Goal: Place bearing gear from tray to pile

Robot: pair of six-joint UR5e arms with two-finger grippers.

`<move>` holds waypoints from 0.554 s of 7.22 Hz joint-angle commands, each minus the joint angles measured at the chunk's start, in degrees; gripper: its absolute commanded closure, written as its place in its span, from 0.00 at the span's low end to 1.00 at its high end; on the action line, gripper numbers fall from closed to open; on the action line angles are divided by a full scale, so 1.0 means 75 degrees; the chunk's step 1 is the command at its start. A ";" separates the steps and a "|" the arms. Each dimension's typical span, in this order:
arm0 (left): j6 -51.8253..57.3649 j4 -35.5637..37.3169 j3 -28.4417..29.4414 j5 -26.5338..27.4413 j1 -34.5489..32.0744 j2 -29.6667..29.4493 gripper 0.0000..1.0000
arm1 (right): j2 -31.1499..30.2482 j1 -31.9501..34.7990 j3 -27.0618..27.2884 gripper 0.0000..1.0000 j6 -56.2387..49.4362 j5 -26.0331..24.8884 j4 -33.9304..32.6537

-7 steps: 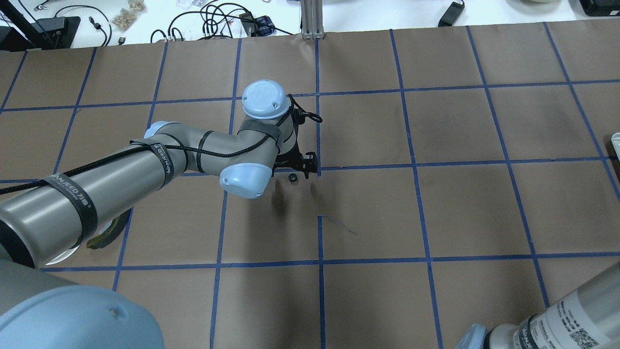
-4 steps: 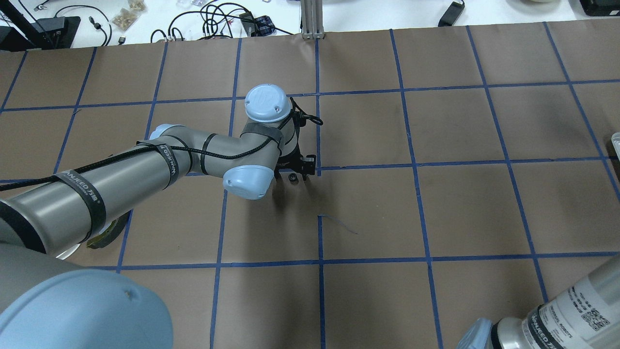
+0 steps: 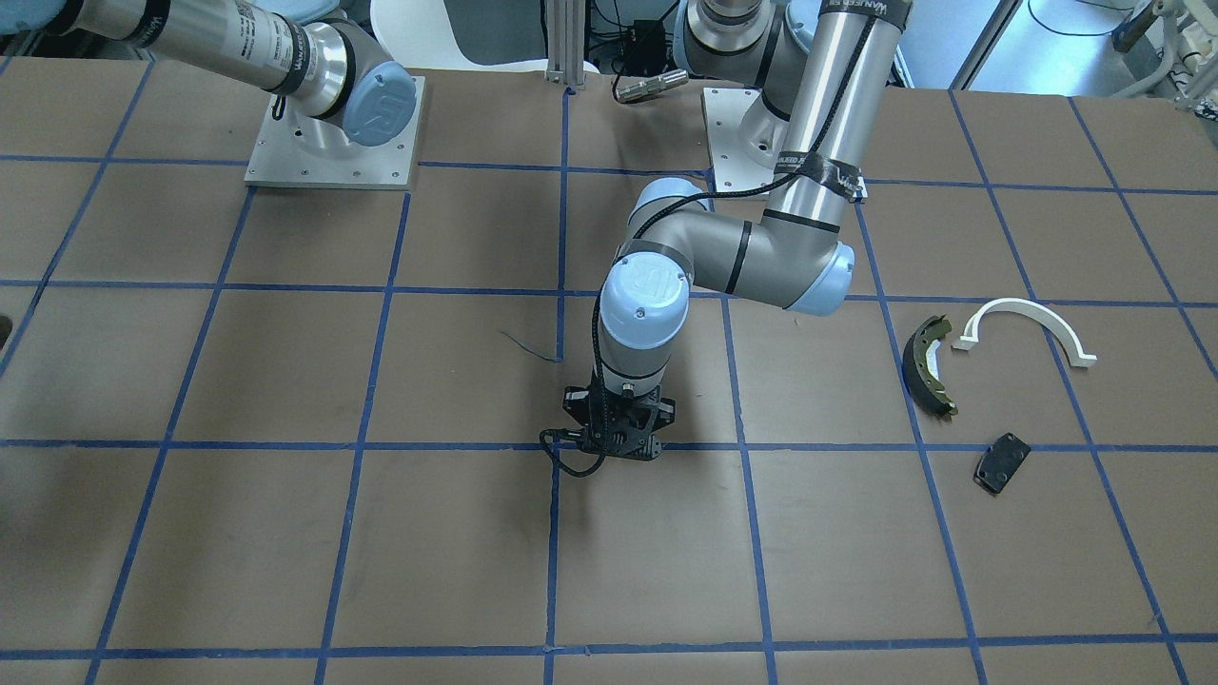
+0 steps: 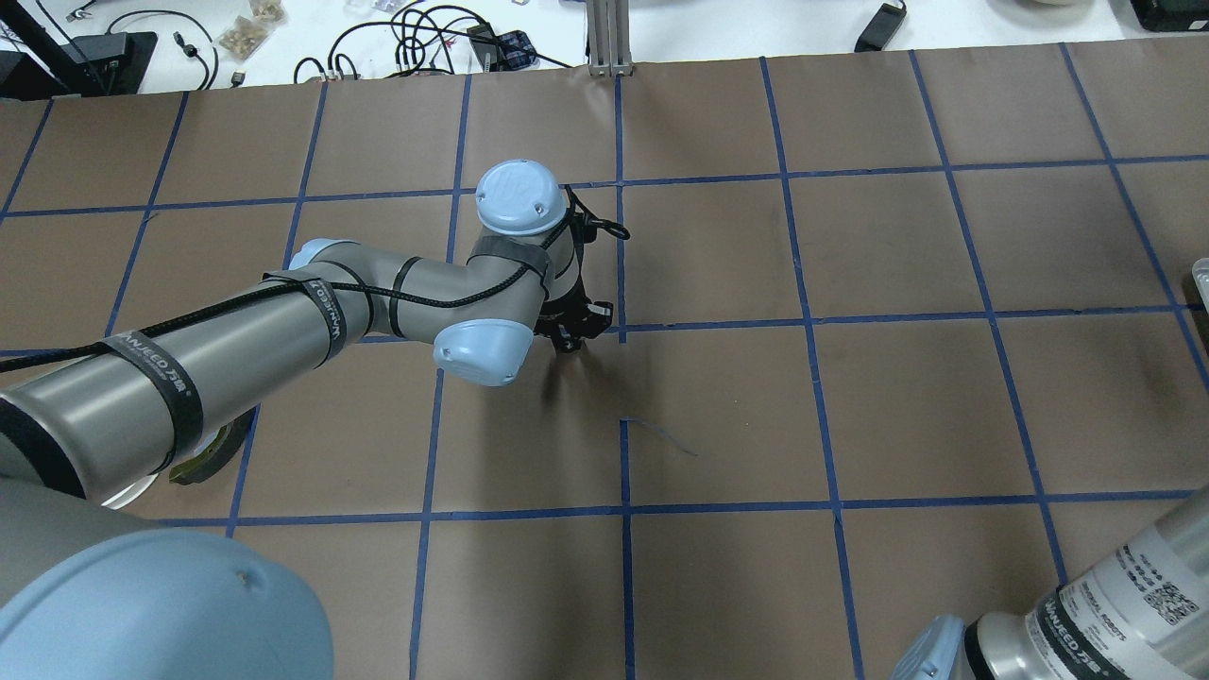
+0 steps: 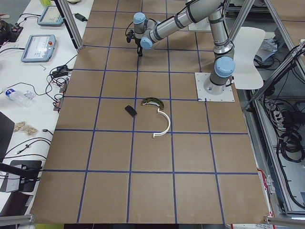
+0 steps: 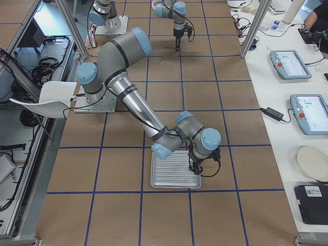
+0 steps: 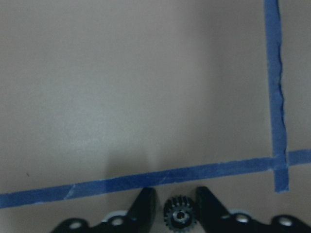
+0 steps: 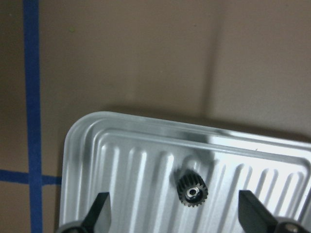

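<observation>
A small black bearing gear (image 7: 180,219) sits on the brown table between my left gripper's fingers (image 7: 145,208), which press close on both sides. My left gripper (image 4: 570,340) points down at the table's middle, also in the front view (image 3: 617,449). A second gear (image 8: 192,191) lies on the ribbed metal tray (image 8: 121,160). My right gripper (image 8: 175,213) hangs open and empty over it. The pile lies apart from both: an olive brake shoe (image 3: 928,366), a white arc (image 3: 1028,323) and a black plate (image 3: 1001,462).
Blue tape lines grid the table. The tray (image 6: 174,169) lies under the right arm at the table's right end. The left arm's forearm hides most of the brake shoe (image 4: 208,458) in the overhead view. Cables and pendants lie beyond the far edge.
The gear lay bare on the table just in front of my left gripper. The gripper has moved over it and now covers it. The right arm moved down over the tray.
</observation>
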 commanded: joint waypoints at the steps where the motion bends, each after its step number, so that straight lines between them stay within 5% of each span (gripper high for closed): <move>1: 0.0048 -0.0046 0.0029 0.0009 0.0059 0.0155 1.00 | 0.0109 -0.0027 -0.0007 0.12 -0.0018 0.0009 -0.0054; 4: 0.2347 -0.1867 0.0520 0.0185 0.1972 0.1160 1.00 | 0.0145 -0.0039 0.0051 0.18 0.0028 -0.0038 -0.0042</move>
